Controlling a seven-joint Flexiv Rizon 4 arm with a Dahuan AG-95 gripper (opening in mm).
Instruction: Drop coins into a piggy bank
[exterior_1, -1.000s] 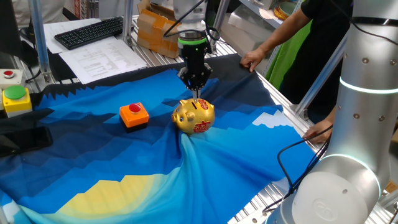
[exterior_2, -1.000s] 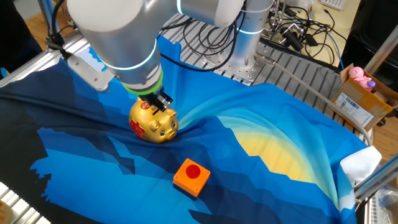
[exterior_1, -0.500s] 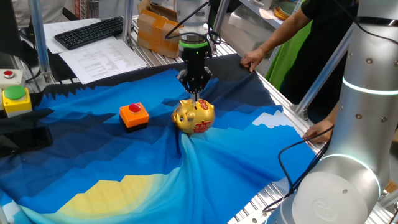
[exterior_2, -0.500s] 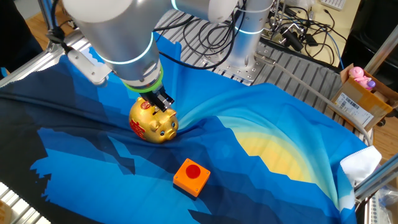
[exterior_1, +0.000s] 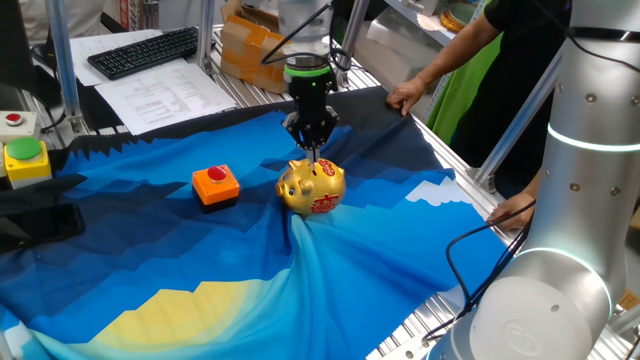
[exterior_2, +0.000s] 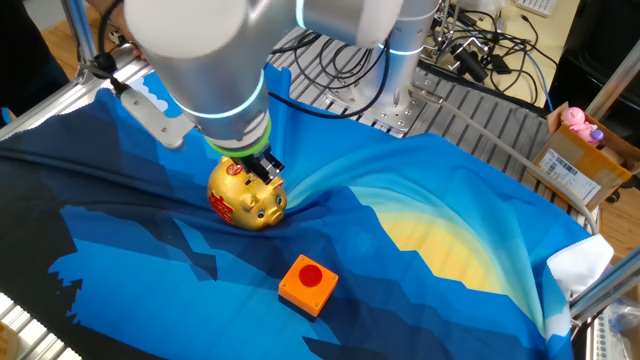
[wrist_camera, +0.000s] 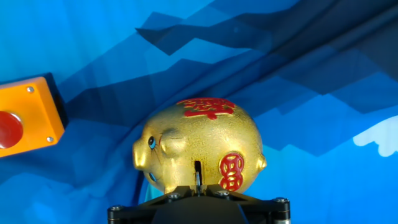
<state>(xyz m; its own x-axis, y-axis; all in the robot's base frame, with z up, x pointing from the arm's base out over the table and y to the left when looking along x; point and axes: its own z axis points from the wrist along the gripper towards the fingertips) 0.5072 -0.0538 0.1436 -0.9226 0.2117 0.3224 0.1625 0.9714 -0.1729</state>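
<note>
Currently the gripper (exterior_1: 315, 152) hangs just above the back of the piggy bank (exterior_1: 312, 186), fingers close together; can't tell if a coin is pinched. Bank sits mid-worktop on blue cloth (exterior_1: 380, 270), orange block (exterior_1: 215, 184) nearby.

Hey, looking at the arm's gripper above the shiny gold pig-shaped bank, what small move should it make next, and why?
Probably a slight straight descent. The gripper hangs directly over the shiny gold pig-shaped bank, and the hand view shows the dark slot in the bank's back lined up with the fingers. Whether a coin is pinched there is too small to tell; if one is, easing down before releasing seems safest.
</note>
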